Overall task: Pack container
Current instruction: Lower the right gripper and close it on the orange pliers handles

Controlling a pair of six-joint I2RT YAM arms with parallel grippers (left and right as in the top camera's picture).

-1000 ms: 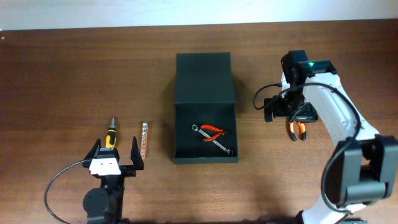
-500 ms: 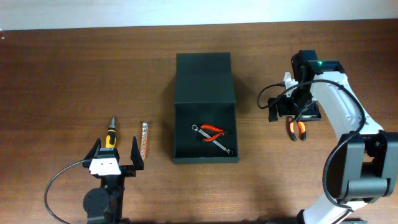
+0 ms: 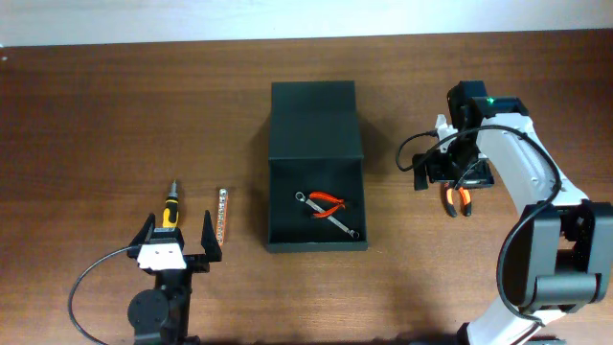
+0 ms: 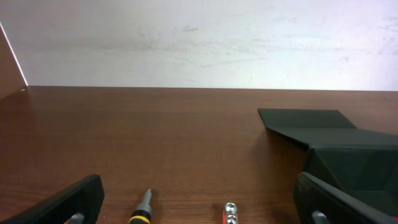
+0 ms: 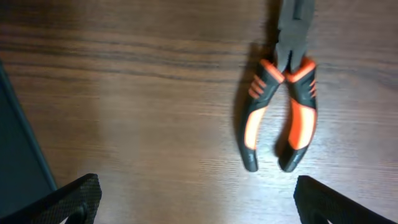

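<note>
Two risks stand out, both at the right gripper [image 5: 196, 190]. Its jaws are spread wide and hold nothing, and the orange-and-black pliers [image 5: 280, 118] lie on the table [image 5: 143, 93] ahead of it, shifted toward its right finger and not centred in the gap. If the arm goes straight down from here, I think that finger may land on a handle or push the tool aside. The two handles are also a little apart with their ends toward the gripper. A squeeze across them could close them suddenly, so the pliers may turn or slip out.

The container [image 3: 316, 120] is to the left of this gripper, near but not touching; its dark wall shows at the left edge of the wrist view. It is open, the lid folded back behind it, with a wrench [image 3: 343, 223] and red pliers [image 3: 327, 201] already inside. A low carry could hit the near wall, and a drop may fall on these tools.

The right arm reaches forward, bent at the elbow, with the wrist looking nearly straight down at the table. The left gripper [image 4: 199, 199] is raised and level near the table's front edge, jaws fully apart and empty. A screwdriver [image 4: 142, 211] and a bit strip [image 4: 230, 213] lie just ahead between its fingers, and the container is farther off to its right.
</note>
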